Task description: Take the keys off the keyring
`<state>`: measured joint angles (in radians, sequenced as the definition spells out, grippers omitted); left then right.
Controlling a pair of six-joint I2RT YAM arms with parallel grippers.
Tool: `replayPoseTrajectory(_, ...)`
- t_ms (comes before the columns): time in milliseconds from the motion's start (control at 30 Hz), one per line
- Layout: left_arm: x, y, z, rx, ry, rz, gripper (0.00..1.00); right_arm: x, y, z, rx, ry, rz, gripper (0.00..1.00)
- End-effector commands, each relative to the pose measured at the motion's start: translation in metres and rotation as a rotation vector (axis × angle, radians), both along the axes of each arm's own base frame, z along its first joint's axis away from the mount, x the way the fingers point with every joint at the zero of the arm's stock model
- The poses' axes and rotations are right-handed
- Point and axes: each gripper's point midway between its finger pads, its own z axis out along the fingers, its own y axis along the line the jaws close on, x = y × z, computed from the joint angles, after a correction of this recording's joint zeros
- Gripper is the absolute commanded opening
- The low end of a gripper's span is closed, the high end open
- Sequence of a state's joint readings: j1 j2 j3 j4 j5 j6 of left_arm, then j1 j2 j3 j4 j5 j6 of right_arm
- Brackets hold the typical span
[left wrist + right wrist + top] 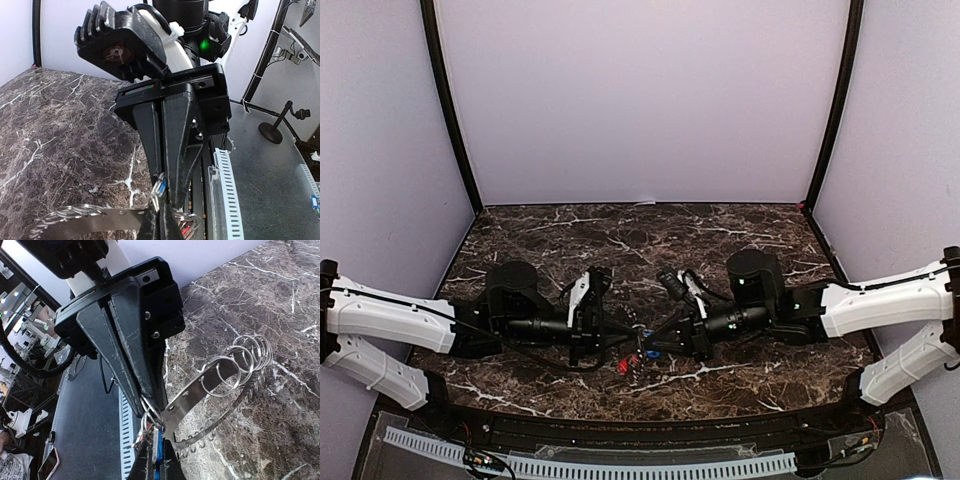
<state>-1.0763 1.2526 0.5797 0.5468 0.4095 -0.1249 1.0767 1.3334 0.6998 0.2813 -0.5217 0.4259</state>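
The keyring (210, 385) is a flat grey metal band with a toothed edge and several wire split rings. It hangs between my two grippers well above the marble table; it also shows in the left wrist view (95, 220). My left gripper (160, 222) is shut on a small split ring at the band's end; the right wrist view shows its fingers (142, 385) pinching that ring. My right gripper (159, 465) is shut on the blue key (160, 455), tip to tip with the left. The red key (187, 231) dangles below them, and also shows in the top view (622, 367).
The dark marble table (650, 240) stretches back to lilac walls on three sides. A perforated white cable duct (590, 465) runs along the near edge in front of a black rail. Both arms reach in from the sides and meet at the front centre.
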Motion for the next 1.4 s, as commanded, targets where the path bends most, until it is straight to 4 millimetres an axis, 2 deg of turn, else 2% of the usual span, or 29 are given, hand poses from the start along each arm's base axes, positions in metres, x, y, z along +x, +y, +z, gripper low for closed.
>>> replayPoseTrajectory(0,-0.019,0.001,0.064,-0.199,-0.084,-0.097,0.00,-0.001,0.004,-0.011,-0.044,0.008,0.046,0.00)
replayPoseTrajectory(200,-0.025,0.004,0.067,-0.201,-0.077,-0.123,0.00,-0.004,0.005,-0.008,-0.050,0.005,0.078,0.00)
replayPoseTrajectory(367,-0.034,0.011,0.079,-0.253,-0.066,-0.152,0.00,-0.013,0.004,-0.001,-0.006,0.026,0.128,0.00)
replayPoseTrajectory(633,-0.038,0.027,0.098,-0.325,-0.071,-0.143,0.00,-0.016,-0.003,0.016,0.047,0.025,0.124,0.00)
replayPoseTrajectory(900,-0.045,0.032,0.106,-0.350,-0.085,-0.176,0.00,-0.025,-0.003,0.016,0.056,0.055,0.175,0.00)
replayPoseTrajectory(1067,-0.052,0.038,0.119,-0.402,-0.128,-0.203,0.00,-0.029,0.001,0.007,0.035,0.099,0.211,0.00)
replayPoseTrajectory(1367,-0.058,0.042,0.138,-0.464,-0.202,-0.229,0.00,-0.046,0.008,0.003,0.033,0.178,0.319,0.00)
